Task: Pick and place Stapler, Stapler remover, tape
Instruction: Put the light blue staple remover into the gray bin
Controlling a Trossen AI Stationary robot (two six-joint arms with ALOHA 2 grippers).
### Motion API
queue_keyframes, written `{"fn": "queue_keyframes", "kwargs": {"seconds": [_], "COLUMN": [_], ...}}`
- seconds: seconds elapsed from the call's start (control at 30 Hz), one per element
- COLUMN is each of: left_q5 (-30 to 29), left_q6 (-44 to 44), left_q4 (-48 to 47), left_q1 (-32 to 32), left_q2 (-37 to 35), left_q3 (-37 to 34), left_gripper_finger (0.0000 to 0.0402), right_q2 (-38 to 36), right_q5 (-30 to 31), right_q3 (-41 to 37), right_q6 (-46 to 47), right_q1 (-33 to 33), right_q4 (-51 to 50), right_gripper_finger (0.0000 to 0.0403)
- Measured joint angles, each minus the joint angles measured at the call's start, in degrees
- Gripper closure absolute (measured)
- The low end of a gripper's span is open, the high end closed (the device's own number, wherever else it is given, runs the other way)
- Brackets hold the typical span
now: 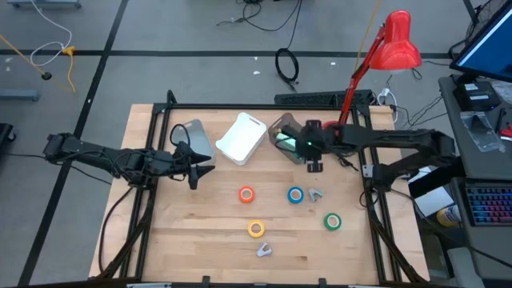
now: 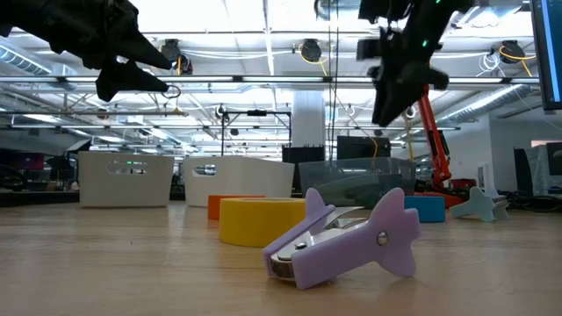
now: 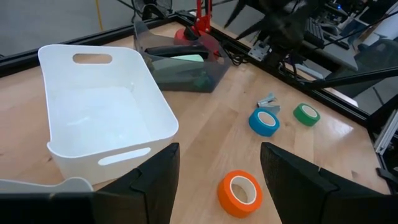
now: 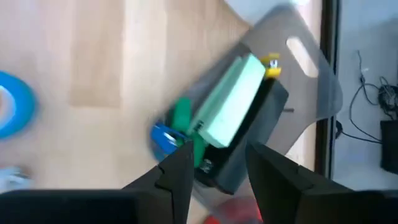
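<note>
Nearest you, a purple staple remover lies on the worktop beside the yellow tape. Your right gripper hangs empty, jaws parted, above the clear bin. Your left gripper waits open near the white bin.

Orange tape, blue tape, yellow tape, green tape

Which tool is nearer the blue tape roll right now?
Right. The right tool hangs above the clear bin, some way behind the blue tape roll. The left tool is across the table, beyond the orange roll.
</note>
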Motion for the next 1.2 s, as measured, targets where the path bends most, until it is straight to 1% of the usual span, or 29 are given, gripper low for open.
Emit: {"fn": "queue_keyframes", "kwargs": {"seconds": [0.17, 0.2, 0.4, 0.5, 0.63, 0.7, 0.8, 0.93, 1.0, 1.13, 1.2], "left_q5": [0.0, 0.0, 0.0, 0.1, 0.1, 0.1, 0.2, 0.2, 0.2, 0.2, 0.2], "left_q6": [-0.4, -0.5, -0.6, -0.6, -0.6, -0.6, -0.6, -0.6, -0.5, -0.6, -0.5], "left_q4": [0.0, 0.0, 0.0, 0.0, 0.1, 0.1, 0.1, 0.1, 0.1, 0.1, 0.1], "left_q1": [0.0, 0.0, 0.0, 0.0, 0.0, 0.0, 0.0, 0.0, 0.0, 0.0, 0.0], "left_q2": [0.0, 0.0, 0.0, 0.0, 0.0, 0.0, 0.0, 0.0, 0.0, 0.0, 0.0], "left_q3": [0.0, 0.0, 0.0, 0.0, 0.0, 0.0, 0.0, 0.0, 0.0, 0.0, 0.0], "left_gripper_finger": [0.0174, 0.0174, 0.0174, 0.0174, 0.0174, 0.0174, 0.0174, 0.0174, 0.0174, 0.0174, 0.0174], "right_q2": [-4.5, -5.3, -7.8, -7.7, -7.1, -7.1, -7.2, -7.4, -7.3, -7.3, -7.3], "right_q5": [-0.4, -1.3, -12.1, -15.9, -19.9, -21.0, -21.0, -21.3, -21.3, -21.5, -22.6], "right_q3": [0.0, 0.0, 0.0, 0.0, 0.0, 0.0, -0.8, -4.6, -7.4, -12.7, -14.9], "right_q6": [12.7, 15.8, 34.1, 41.6, 49.3, 52.2, 56.0, 60.0, 60.4, 60.0, 60.0], "right_q1": [3.9, 4.5, 6.5, 7.3, 7.8, 8.0, 8.0, 8.1, 8.2, 8.3, 8.2], "right_q4": [-1.5, -2.2, -8.2, -11.6, -15.8, -17.6, -17.9, -17.7, -17.7, -12.9, -9.9], "right_gripper_finger": [0.0268, 0.0268, 0.0268, 0.0268, 0.0268, 0.0268, 0.0268, 0.0268, 0.0268, 0.0268, 0.0268]}}
